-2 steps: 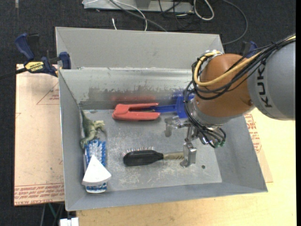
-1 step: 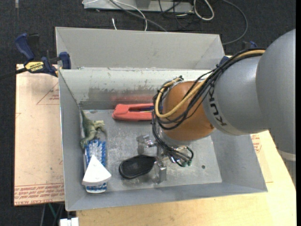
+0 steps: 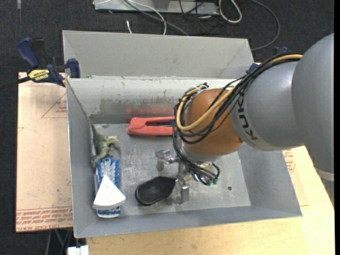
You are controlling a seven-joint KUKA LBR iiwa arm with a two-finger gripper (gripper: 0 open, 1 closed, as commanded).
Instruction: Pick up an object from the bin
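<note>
Hovering gripper (image 3: 174, 175), jaws spread, beside black oval object (image 3: 154, 191); red tool (image 3: 149, 126) behind, blue-white tube (image 3: 108, 187) left.

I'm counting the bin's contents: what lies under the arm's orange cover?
The red tool runs in under the orange cover from the left; its right end and anything else beneath are covered.

A red-handled tool (image 3: 151, 126) lies mid-frame, with a green toy figure (image 3: 102, 146) and a blue-white tube (image 3: 108, 187) lower left.
</note>
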